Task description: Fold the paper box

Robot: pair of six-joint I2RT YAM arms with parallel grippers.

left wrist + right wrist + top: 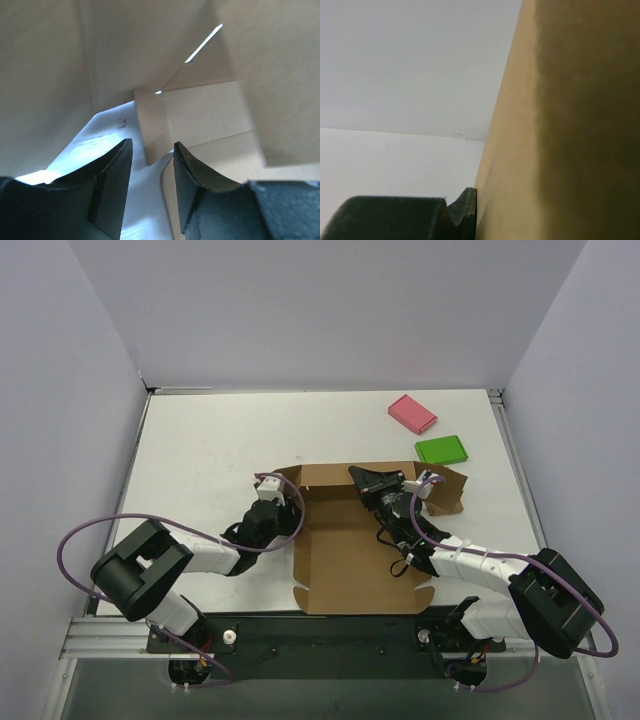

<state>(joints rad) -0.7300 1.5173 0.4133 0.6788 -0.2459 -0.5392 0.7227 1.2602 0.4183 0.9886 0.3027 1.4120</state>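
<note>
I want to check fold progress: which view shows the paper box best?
Top external: almost the whole paper box shows, flat base with raised far flaps. Left wrist shows only flaps close up; right wrist only one brown panel.

The box (345,560) is a plain brown corrugated cardboard sheet, die-cut with flaps and tabs, and only partly folded. Its broad base panel lies flat on the table (220,440), in the near half and a little right of the table's middle, with its front edge close to the table's near edge. Small tabs jut out at both front corners. The back strip stands up from the base, and the left side flap is raised too. A right-hand flap reaches toward the table's right edge. Seen close from the left, raised panels (200,115) meet at a corner where a thin slit lets light through.
</note>
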